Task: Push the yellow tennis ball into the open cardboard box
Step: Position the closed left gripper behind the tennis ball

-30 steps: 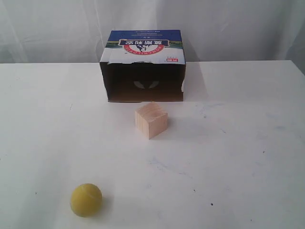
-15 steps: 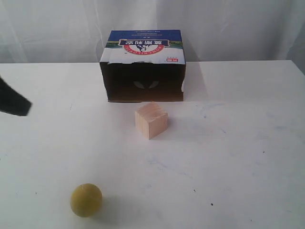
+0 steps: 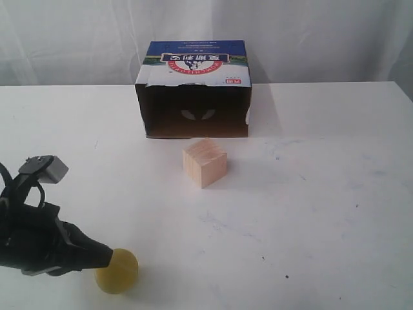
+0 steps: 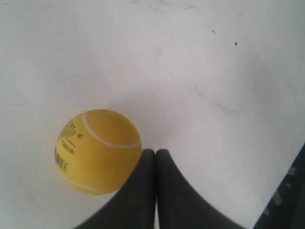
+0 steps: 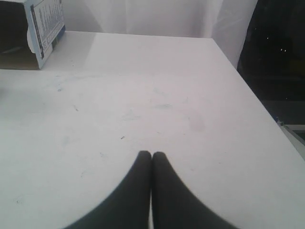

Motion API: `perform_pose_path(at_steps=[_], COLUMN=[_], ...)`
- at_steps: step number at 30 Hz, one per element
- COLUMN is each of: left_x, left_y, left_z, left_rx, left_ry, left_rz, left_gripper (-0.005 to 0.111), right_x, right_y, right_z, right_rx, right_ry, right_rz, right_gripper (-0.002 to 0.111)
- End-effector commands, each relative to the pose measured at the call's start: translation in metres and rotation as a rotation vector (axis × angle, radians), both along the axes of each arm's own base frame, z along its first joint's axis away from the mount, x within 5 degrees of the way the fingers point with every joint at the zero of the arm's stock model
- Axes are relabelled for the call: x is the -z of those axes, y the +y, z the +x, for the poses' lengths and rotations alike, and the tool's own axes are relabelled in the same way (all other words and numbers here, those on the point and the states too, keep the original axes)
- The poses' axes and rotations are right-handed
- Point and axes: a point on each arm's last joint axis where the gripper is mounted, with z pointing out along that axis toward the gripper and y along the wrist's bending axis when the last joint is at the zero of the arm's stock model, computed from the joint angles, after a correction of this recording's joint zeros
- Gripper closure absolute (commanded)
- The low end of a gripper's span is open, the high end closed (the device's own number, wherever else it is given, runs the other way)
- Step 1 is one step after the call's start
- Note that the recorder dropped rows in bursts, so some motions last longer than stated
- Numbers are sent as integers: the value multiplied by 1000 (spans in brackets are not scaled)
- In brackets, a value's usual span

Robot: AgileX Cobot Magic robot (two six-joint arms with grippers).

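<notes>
Exterior view: the yellow tennis ball [image 3: 121,275] rests on the white table [image 3: 322,194] at its near left, well apart from the open cardboard box [image 3: 193,63]. The box stands at the far middle of the table with its dark opening facing the camera and its blue-and-white printed panel on top. A pale wooden cube [image 3: 204,163] sits just in front of the opening, between box and ball but off to the ball's right. The left hand [image 3: 106,257] reaches in low from the left edge, its tip at the ball's upper left side.

Left wrist view: the left hand [image 4: 156,152] is clenched, fingers pressed together on nothing; one finger meets the ball [image 4: 97,150], whose pale seam and small printed label show.

Right wrist view: the right hand [image 5: 151,154] is likewise clenched and empty, over bare table, a corner of the box [image 5: 45,24] well ahead.
</notes>
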Motion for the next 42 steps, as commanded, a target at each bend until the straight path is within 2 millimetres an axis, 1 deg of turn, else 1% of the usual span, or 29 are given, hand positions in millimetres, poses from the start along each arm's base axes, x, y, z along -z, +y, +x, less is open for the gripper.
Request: perform_pose_path(at_steps=[1,4,6,8,12,15,19,22,28,32,35,37,42], left_x=[-1,-5,-6,-5,-2,-1,6,14,25,27,28,32,43], left_y=[-3,-6,-7,-7,-2,-3,-5,-4,-4,-4,-4,-4,-4], left_z=[-2,0,-2,-2,2,2,1,0,-4,0,7,10,11], left_rx=[-6,-7,11,28,-19,-13,23,14,16,-7,-34,-7,26], left_ry=[-37,-78,-69,-73,-98,-90,-59,-37,-70,-116,-168,-201,-184], left_rz=[-53,-98,-120,-103,-42,-47,-54,-45,-63,-80,-84,-61,-32], left_gripper=[107,107,107,107,107,107,107,107,107,107,107,107,107], right_x=[0,0,0,0,0,0,0,0,0,0,0,0,0], right_y=[0,0,0,0,0,0,0,0,0,0,0,0,0], right_z=[0,0,0,0,0,0,0,0,0,0,0,0,0], right_rx=[7,7,7,7,7,7,7,7,7,7,7,7,7], right_ry=[-12,-12,-12,-12,-12,-12,-12,-12,-12,-12,-12,-12,-12], right_rz=[-2,-2,-2,-2,-2,-2,-2,-2,-2,-2,-2,-2,-2], right_gripper=[108,108,108,108,108,108,108,108,108,108,108,108,108])
